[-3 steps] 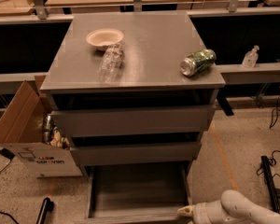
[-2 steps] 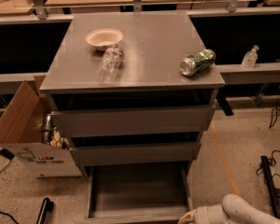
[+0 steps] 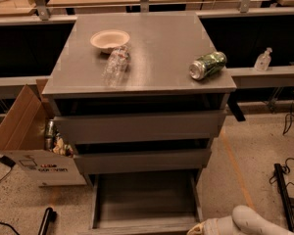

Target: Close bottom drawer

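Note:
The bottom drawer of the grey cabinet stands pulled out toward me, a shallow empty grey box whose front runs along the frame's bottom edge. The two upper drawers above it are nearly closed. My gripper is at the bottom edge, right at the drawer's front right corner, mostly cut off by the frame. The white arm comes in from the lower right.
On the cabinet top lie a paper bowl, a clear plastic bottle on its side and a green can on its side. An open cardboard box of rubbish stands to the left. Cables lie on the floor to the right.
The arm and gripper have sunk lower in the view, toward the bottom edge. The drawer looks just as far out as before.

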You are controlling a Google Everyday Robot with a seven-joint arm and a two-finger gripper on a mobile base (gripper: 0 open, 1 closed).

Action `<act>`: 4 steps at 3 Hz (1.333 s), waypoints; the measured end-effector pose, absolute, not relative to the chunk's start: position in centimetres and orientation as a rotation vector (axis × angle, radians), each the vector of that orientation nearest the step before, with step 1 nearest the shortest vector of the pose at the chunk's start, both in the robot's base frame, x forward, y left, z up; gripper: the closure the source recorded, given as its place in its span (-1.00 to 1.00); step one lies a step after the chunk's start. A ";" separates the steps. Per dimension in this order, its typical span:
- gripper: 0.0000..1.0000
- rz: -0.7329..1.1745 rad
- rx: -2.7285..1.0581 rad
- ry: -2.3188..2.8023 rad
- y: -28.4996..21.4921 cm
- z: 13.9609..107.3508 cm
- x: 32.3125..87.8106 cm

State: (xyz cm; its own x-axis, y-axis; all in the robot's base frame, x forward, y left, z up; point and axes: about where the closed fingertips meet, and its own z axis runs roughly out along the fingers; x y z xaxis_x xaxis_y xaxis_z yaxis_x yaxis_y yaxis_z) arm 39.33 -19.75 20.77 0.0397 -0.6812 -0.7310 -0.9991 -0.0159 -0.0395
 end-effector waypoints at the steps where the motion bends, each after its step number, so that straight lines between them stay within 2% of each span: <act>1: 1.00 0.685 -1.724 1.735 -18.7 19.9 38.6; 3: 1.00 0.556 -1.656 1.810 -17.2 17.5 37.9; 4: 1.00 0.562 -1.640 1.808 -16.7 16.0 37.7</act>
